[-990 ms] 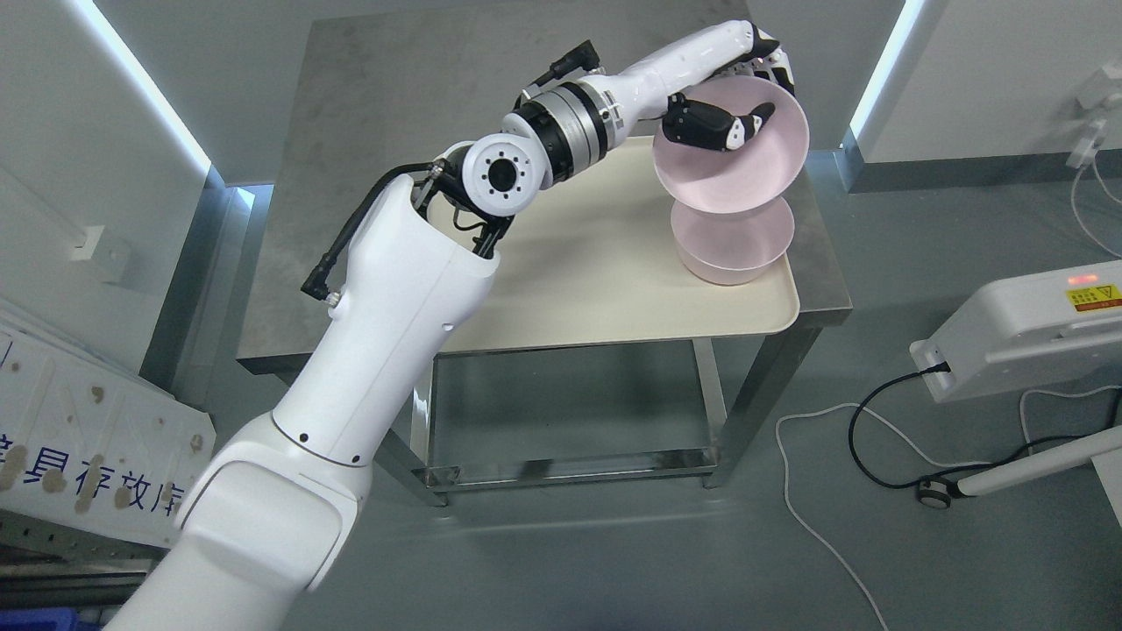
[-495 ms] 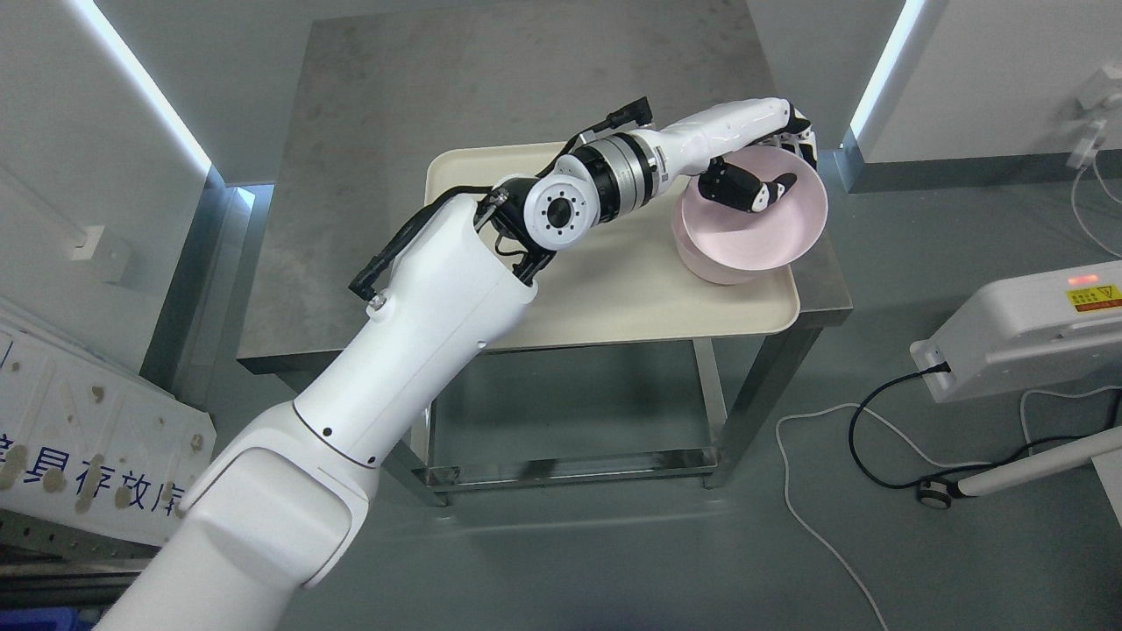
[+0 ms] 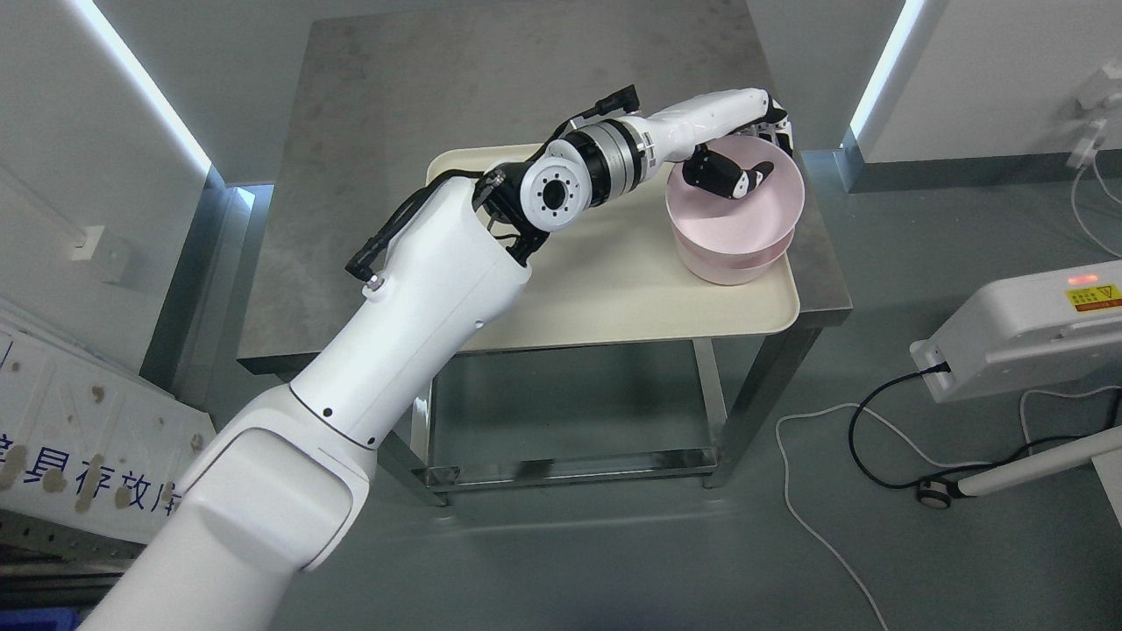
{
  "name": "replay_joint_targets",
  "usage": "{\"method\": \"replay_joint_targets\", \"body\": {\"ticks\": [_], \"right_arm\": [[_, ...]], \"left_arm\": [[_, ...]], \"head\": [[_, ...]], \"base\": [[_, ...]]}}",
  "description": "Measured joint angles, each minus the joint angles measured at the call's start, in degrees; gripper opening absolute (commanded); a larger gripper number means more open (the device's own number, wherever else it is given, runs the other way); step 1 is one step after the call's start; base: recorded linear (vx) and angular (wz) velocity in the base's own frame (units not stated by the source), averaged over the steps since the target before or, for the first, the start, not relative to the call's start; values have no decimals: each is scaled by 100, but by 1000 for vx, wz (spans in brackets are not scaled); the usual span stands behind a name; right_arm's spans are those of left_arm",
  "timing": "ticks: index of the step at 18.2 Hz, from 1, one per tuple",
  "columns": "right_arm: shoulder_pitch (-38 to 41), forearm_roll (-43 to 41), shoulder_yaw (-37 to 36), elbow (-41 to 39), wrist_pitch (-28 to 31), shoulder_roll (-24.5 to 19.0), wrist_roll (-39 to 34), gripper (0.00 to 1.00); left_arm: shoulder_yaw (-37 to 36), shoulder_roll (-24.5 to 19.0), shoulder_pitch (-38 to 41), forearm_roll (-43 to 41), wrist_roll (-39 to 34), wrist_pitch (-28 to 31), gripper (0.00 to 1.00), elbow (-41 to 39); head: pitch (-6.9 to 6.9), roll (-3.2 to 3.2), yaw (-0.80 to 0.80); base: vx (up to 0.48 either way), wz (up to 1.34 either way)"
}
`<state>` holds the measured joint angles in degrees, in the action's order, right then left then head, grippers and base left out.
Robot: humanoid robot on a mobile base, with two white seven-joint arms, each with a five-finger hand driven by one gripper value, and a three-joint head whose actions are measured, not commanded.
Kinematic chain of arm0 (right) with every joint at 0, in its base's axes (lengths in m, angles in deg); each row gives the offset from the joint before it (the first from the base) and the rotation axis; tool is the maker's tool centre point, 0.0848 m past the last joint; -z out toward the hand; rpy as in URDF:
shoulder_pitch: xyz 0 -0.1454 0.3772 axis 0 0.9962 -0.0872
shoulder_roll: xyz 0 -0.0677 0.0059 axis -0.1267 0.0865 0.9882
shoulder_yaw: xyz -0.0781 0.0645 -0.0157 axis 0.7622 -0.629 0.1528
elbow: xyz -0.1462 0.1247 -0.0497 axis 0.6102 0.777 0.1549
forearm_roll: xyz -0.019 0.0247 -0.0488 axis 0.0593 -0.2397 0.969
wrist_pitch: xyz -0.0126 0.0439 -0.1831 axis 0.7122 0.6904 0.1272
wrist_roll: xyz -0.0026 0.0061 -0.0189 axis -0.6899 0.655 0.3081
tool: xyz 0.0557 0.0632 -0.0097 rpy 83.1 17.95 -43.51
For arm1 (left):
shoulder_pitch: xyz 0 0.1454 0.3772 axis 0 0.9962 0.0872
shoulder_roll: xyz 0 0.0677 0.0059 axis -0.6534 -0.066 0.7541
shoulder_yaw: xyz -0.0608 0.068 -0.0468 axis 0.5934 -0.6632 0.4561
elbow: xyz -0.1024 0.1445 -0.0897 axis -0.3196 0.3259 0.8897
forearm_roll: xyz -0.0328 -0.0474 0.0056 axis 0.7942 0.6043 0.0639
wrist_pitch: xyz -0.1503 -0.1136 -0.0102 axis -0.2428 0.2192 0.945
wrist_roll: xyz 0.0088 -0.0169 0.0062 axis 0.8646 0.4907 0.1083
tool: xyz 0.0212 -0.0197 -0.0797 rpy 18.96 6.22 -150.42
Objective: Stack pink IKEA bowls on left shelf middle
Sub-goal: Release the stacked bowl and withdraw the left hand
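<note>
the steel table (image 3: pixel 368 263) is the biggest thing under me, and it carries the cream tray (image 3: pixel 614 298) at its right end, so the bowls have a flat, bounded place to sit near the edge where my arm can reach them. my left arm (image 3: pixel 421 298) comes up from the lower left and stretches across the tray, since the bowls stand at the tray's far right corner.

there the lower pink bowl (image 3: pixel 732 270) rests upright on the tray, and the upper pink bowl (image 3: pixel 745 215) is still held tilted over it, its far rim raised, only a band of the lower one showing beneath. i judge the stack of 2 as not yet seated.

my left hand (image 3: pixel 741 162) grips the upper bowl by its far rim: the thumb (image 3: pixel 741 178) hooks inside the wall while the other fingers (image 3: pixel 783 133) wrap the outside. that pinch over the rim is why the bowl hangs open side up and lets me lower it straight into its mate.

once the bowls are seated, i judge, the grip should loosen gently, or the top bowl may tip or drag the lower one along. my right arm is not in view.
</note>
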<state>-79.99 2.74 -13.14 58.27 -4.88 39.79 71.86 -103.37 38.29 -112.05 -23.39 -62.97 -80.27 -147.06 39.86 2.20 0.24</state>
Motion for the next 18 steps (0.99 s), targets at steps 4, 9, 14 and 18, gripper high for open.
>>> {"method": "replay_joint_targets", "body": {"ticks": [4, 9, 14, 18], "right_arm": [[0, 0, 0, 0, 9, 0, 0, 100], [0, 0, 0, 0, -6, 0, 0, 100], [0, 0, 0, 0, -19, 0, 0, 100], [0, 0, 0, 0, -22, 0, 0, 100]], "left_arm": [[9, 2, -23, -38, 4, -20, 40, 114], [86, 5, -30, 219, 60, -93, 62, 160], [602, 7, 340, 647, -207, -352, 83, -240], [1072, 8, 1003, 786, -15, -481, 82, -861]], "head": [[0, 0, 0], [0, 0, 0], [0, 0, 0], [0, 0, 0]], "base": [[0, 0], [0, 0], [0, 0], [0, 0]]}}
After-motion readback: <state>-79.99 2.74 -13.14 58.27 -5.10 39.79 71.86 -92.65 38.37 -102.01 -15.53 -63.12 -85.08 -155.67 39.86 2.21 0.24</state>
